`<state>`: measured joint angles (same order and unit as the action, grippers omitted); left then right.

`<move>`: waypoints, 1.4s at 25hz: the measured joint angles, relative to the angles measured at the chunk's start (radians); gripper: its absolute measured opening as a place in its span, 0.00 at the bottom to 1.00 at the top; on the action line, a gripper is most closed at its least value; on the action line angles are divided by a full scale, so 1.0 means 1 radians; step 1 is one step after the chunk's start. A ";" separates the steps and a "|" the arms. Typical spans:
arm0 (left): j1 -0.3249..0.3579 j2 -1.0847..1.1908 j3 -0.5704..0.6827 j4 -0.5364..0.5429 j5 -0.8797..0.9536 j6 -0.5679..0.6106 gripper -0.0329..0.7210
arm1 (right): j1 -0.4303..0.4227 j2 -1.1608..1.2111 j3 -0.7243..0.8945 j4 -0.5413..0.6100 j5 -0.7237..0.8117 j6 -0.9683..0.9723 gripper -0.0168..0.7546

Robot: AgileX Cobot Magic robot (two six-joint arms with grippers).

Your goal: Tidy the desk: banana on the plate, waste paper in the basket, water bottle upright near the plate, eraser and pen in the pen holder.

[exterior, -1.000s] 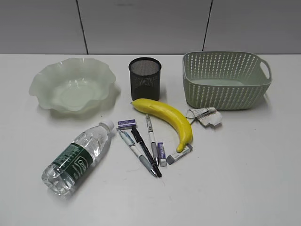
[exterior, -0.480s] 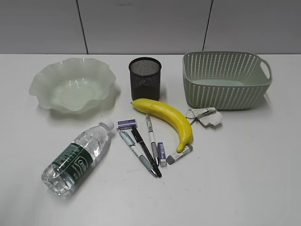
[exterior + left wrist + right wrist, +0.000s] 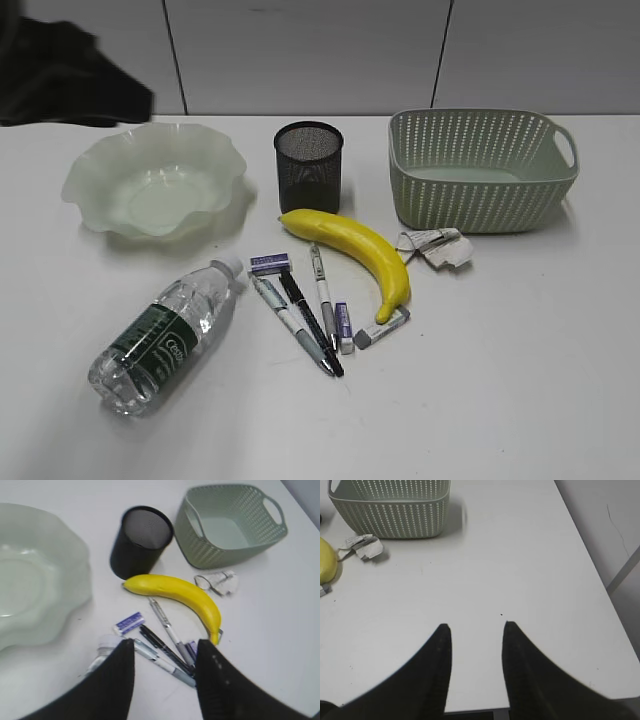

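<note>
Left gripper: the black 2-fingered left gripper [image 3: 165, 680] hangs high over the plate with its jaws spread and nothing between them.
Right gripper: the black right gripper [image 3: 474, 655] hovers over bare white desk [image 3: 530, 570], jaws likewise parted and empty.
Banana: the curved bright yellow banana [image 3: 352, 253] lies on the desk between the black wire-mesh pen holder [image 3: 308, 165] and the crumpled white waste paper [image 3: 435, 247]; it looks firm but smooth, so a grasp across its thick middle seems safest.
Plate: the translucent pale green wavy-rimmed plate [image 3: 95, 185] sits empty at far left.
Bottle: the clear plastic water bottle with dark green label [image 3: 165, 335] lies on its side, appears full and so probably heavy and prone to roll; grip around the labelled body.
Pens and erasers: 3 slim pens [image 3: 300, 315] lie side by side, with small erasers [image 3: 268, 263] beside them; thin, light, likely to slip, best pinched mid-shaft.
Paper: light and soft, just in front of the sage-green perforated basket [image 3: 480, 170].
</note>
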<state>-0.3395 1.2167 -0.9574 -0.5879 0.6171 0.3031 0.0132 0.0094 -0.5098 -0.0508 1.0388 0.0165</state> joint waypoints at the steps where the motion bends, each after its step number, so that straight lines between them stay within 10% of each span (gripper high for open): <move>1: -0.038 0.081 -0.054 -0.004 0.011 0.003 0.45 | 0.000 0.000 0.000 0.000 0.000 0.000 0.39; 16: -0.325 0.910 -0.757 0.111 0.270 -0.498 0.58 | 0.000 0.000 0.000 0.000 0.000 0.000 0.39; 35: -0.346 1.169 -0.924 0.097 0.277 -0.672 0.75 | 0.000 0.000 0.000 0.000 0.000 0.000 0.39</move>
<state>-0.6856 2.3858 -1.8812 -0.4914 0.8938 -0.3694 0.0132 0.0094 -0.5098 -0.0508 1.0388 0.0165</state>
